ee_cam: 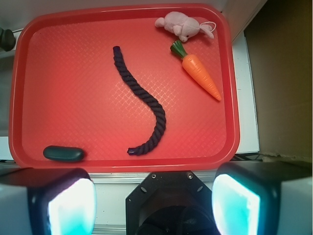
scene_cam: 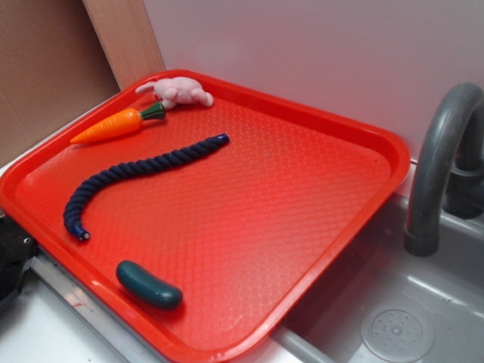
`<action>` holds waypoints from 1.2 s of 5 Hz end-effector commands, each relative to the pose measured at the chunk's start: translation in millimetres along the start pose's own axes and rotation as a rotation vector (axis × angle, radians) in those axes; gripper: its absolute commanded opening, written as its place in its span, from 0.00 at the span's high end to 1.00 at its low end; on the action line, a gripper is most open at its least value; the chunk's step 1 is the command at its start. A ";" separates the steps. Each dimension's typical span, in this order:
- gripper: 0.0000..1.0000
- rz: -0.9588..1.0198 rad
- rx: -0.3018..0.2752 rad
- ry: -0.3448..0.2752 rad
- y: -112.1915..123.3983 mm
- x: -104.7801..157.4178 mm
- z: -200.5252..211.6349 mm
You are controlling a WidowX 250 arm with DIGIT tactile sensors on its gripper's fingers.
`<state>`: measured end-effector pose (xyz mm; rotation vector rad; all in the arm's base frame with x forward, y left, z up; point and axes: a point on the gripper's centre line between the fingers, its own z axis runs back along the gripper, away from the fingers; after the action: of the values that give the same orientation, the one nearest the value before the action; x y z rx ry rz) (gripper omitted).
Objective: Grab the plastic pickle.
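1. Two fingers (ee_cam: 61, 205) of the gripper (ee_cam: 154, 203) fill the bottom of the wrist view, set wide apart with nothing between them (their pads glow pale cyan).
2. Just beyond the left-hand finger, the plastic pickle (ee_cam: 63, 153) lies flat in the near corner of the red tray (ee_cam: 122, 164), close to the tray's rim and untouched.
3. Ahead of the gap between the fingers, a navy braided rope (ee_cam: 142, 103) curves away across the tray's middle, well apart from the pickle.
4. Farther out, beyond the right-hand finger, an orange toy carrot (ee_cam: 200, 74) lies with its green top pointing toward a small pink plush toy (ee_cam: 182, 25) at the far rim.
5. From the exterior view, the tray rests beside a grey sink (scene_cam: 408, 318) with a curved faucet (scene_cam: 439, 166).
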<state>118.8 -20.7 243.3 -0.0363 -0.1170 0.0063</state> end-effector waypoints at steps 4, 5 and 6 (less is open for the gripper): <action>0.00 -0.761 0.054 0.018 -52.2 30.4 -29.1; 0.00 -1.014 0.040 0.073 -93.2 28.9 -54.3; 0.00 -1.263 0.001 0.101 -114.8 19.2 -71.8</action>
<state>157.7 -135.8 172.4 0.0431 0.0047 -1.2457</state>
